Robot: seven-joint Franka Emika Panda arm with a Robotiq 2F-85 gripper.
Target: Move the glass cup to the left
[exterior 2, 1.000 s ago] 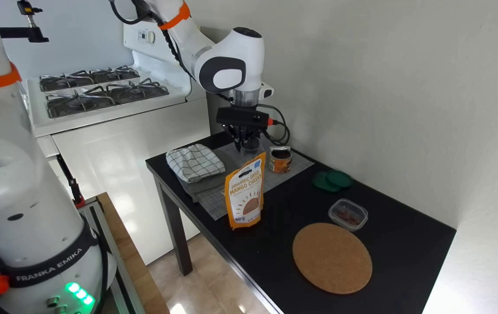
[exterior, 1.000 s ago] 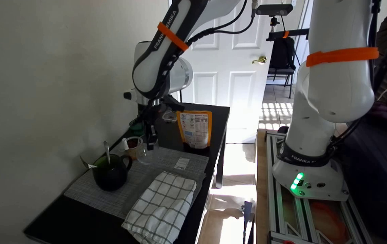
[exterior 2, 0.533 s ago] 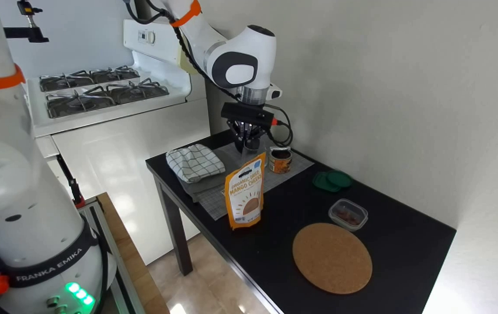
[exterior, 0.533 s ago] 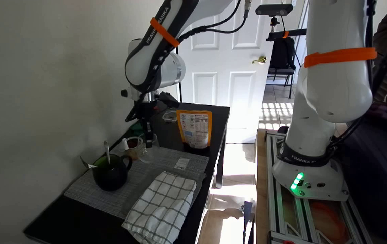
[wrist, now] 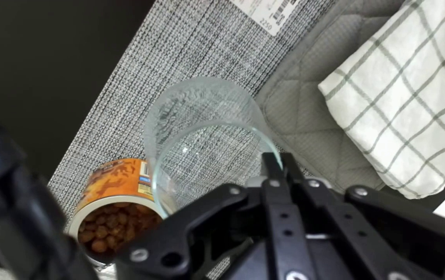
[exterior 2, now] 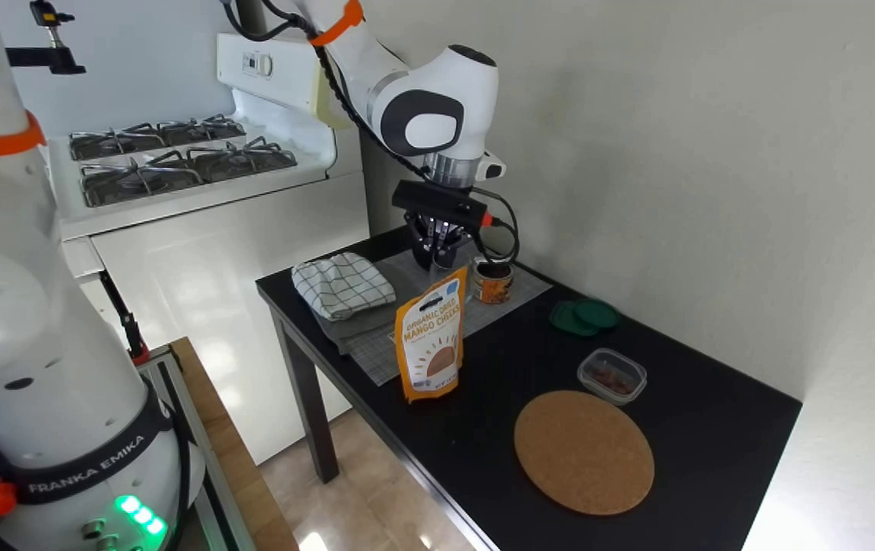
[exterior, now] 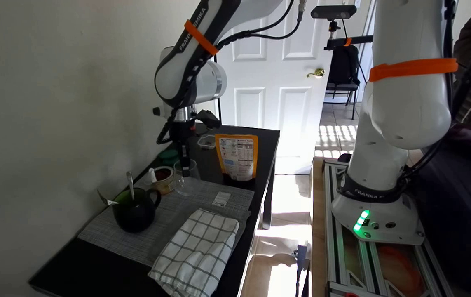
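The gripper (wrist: 281,160) is clamped on the glass cup (wrist: 206,116) at its rim. The cup is upright over the woven mat (wrist: 214,50), mouth up, long axis roughly vertical; whether its base touches I cannot tell. Just beside it, an open can (wrist: 115,186) holds round brown pieces (wrist: 109,233), distinct only in the wrist view. In an exterior view, the orange packet (exterior 2: 431,337) hides the cup's lower part. Farther off, a dark mug (exterior: 134,212) bears two metal utensils (exterior: 130,183); a clear tub (exterior 2: 612,376) holds reddish pieces (exterior 2: 610,379).
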